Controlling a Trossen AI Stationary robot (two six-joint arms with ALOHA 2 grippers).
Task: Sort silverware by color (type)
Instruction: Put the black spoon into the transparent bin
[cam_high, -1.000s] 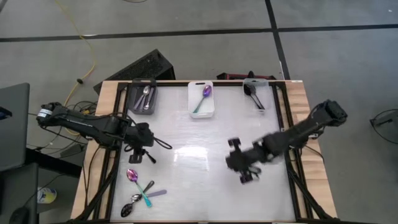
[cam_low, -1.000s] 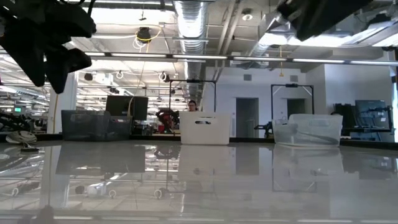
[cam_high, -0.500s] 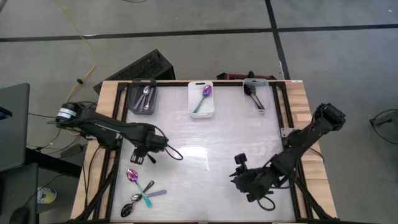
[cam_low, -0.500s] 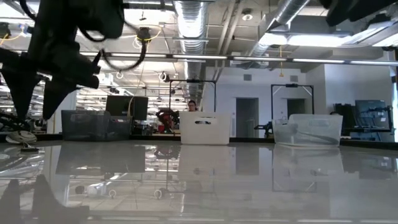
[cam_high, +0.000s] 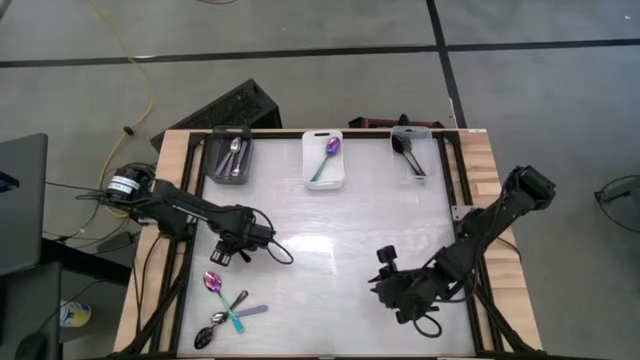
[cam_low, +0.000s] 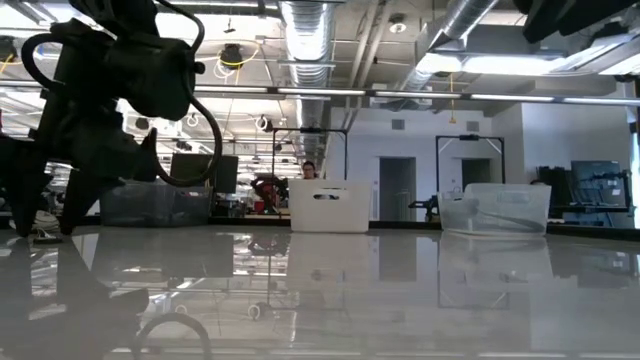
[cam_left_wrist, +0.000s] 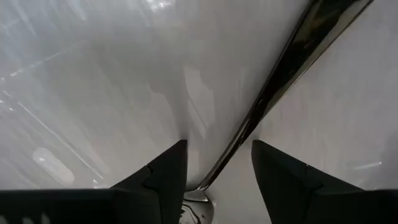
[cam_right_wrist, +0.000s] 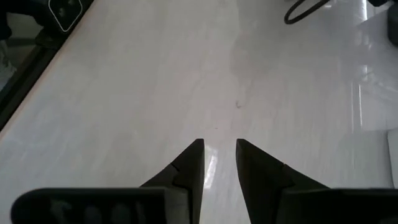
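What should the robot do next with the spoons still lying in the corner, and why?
Probably close the open left gripper on the dark utensil, since it hangs low over it with the handle between its fingers. The right gripper waits over bare table.
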